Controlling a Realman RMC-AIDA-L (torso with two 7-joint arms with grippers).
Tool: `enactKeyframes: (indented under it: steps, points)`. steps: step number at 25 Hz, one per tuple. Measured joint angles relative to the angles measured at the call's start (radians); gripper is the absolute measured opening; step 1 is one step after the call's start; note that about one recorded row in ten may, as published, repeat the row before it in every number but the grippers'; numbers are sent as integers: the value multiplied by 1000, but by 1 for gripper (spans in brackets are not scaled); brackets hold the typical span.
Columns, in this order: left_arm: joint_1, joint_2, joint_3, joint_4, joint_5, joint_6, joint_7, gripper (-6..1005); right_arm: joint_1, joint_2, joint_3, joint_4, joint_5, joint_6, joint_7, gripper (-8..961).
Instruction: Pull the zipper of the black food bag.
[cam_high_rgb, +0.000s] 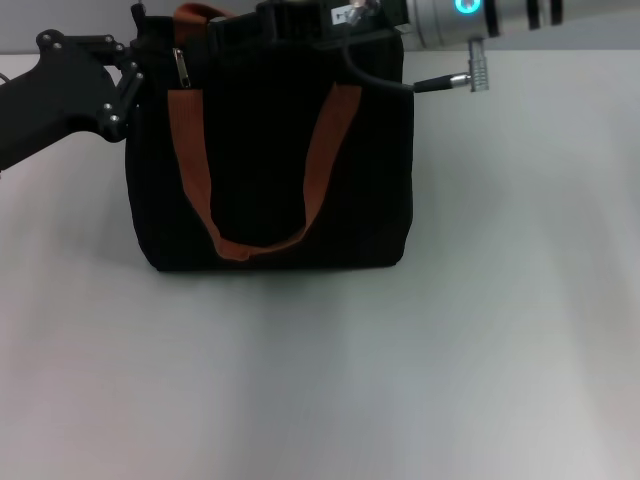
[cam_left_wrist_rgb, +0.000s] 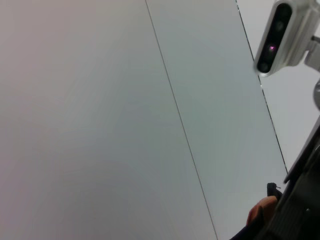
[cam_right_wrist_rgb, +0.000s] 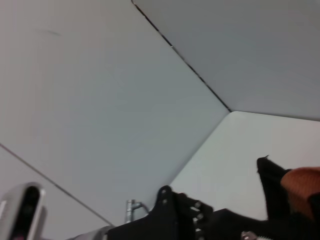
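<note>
Black food bag (cam_high_rgb: 270, 190): matt woven cloth, no sheen. Strap handles (cam_high_rgb: 325, 150): rust-brown webbing, ribbed texture. Zipper (cam_high_rgb: 180, 68) at bag's 11 o'clock: shiny silver metal tab. Left gripper (cam_high_rgb: 128, 75): matt black plastic w/ small metal screws. Plug (cam_high_rgb: 470, 72): brushed silver metal. Table (cam_high_rgb: 400, 380): smooth, pale, matt.

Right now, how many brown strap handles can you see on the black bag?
2. One strap handle hangs in a loop down the front of the black food bag. The second handle just peeks above the top rim at the back, mostly hidden.
</note>
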Motion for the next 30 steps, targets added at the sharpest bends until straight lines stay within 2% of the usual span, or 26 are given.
enactKeyframes:
  steps: [7,24,30]
  points:
    - [3,2,-6,0,0,5,-3,24,33,16,-55,10,-1,72,19,512]
    - [-2,4,-3,0,-13,6,-8,26,60,18,-89,16,-16,119,54,298]
    - [-2,3,-4,0,-13,15,-9,26,60,20,-104,22,-16,137,55,303]
